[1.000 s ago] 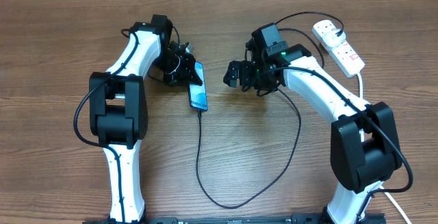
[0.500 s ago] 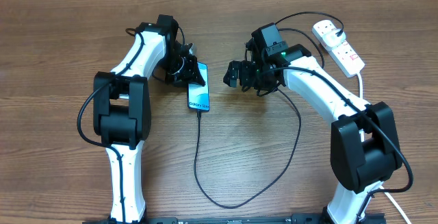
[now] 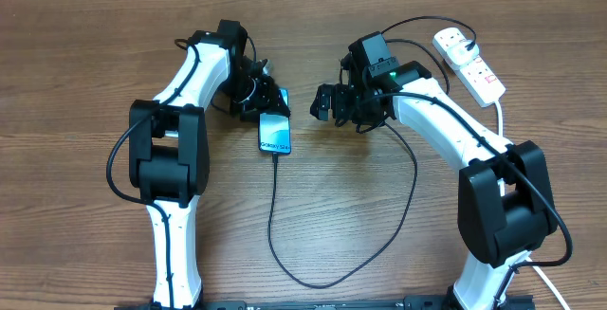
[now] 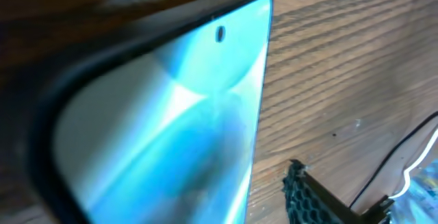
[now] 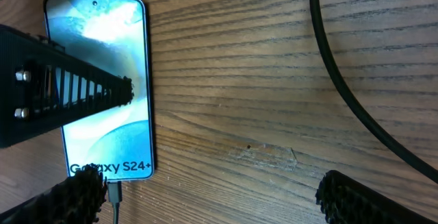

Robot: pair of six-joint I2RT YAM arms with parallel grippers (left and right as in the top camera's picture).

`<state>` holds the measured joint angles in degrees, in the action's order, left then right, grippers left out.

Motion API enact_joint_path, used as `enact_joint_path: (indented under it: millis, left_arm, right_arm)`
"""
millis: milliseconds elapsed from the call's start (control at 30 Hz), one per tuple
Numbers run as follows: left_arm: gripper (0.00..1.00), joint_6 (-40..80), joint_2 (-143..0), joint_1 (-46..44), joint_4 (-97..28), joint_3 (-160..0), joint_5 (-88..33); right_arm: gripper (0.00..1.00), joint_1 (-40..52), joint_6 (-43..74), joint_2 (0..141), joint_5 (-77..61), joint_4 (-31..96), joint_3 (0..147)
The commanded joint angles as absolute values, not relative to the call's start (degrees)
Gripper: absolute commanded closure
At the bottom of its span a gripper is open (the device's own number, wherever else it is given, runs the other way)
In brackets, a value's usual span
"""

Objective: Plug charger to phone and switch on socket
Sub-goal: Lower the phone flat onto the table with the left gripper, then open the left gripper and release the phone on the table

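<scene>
The phone (image 3: 275, 136) lies flat on the wooden table, its blue screen up, reading "Galaxy S24+" in the right wrist view (image 5: 102, 80). The charger's thin black cable (image 3: 273, 215) is plugged into the phone's near end (image 5: 113, 193). It loops across the table to the plug (image 3: 454, 37) in the white socket (image 3: 474, 67). My left gripper (image 3: 269, 98) is open over the phone's far end. One of its fingers (image 4: 304, 196) stands apart from the phone's edge (image 4: 171, 128). My right gripper (image 3: 321, 103) is open and empty just right of the phone, above bare wood (image 5: 219, 200).
The cable's loop reaches near the table's front edge (image 3: 318, 282) and passes under my right arm (image 5: 356, 107). The socket's thick white cord (image 3: 501, 111) runs down the right side. One left finger (image 5: 75, 94) reaches across the phone screen.
The phone has shifted a little toward the front and now lies flat. The left gripper has opened over its far end. The right arm has not moved.
</scene>
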<state>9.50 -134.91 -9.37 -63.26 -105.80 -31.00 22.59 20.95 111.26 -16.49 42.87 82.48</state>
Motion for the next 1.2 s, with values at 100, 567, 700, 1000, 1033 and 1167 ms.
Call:
enact_joint_path:
  millis: [100,567,700,1000,1033,1167]
  left_arm:
    - [0.46,9.21,-134.69,-9.56,-64.23,-105.47,-28.86]
    - [0.35,9.21,-134.69,-9.54,-65.67,-105.47,-26.39]
    - [0.36,9.21,-134.69,-9.41,-66.19,-105.47,-26.37]
    - [0.38,9.23,-134.69,-9.34,-67.09,-105.47,-23.03]
    - [0.38,9.23,-134.69,-9.34,-67.20,-105.47,-22.87]
    - [0.40,9.23,-134.69,-9.34,-67.94,-105.47,-22.87]
  right_arm:
    - [0.00,22.63,20.51,110.28,-16.10,42.54,83.53]
    - [0.00,22.63,20.51,110.28,-16.08,42.54,83.53]
    - [0.00,22.63,20.51,110.28,-16.10,42.54,83.53]
    - [0.00,22.63,20.51,110.28,-16.08,42.54,83.53]
    - [0.00,22.63,20.51,110.28,-16.10,42.54,83.53]
    - [0.00,22.63,20.51,110.28,-16.10,42.54,83.53]
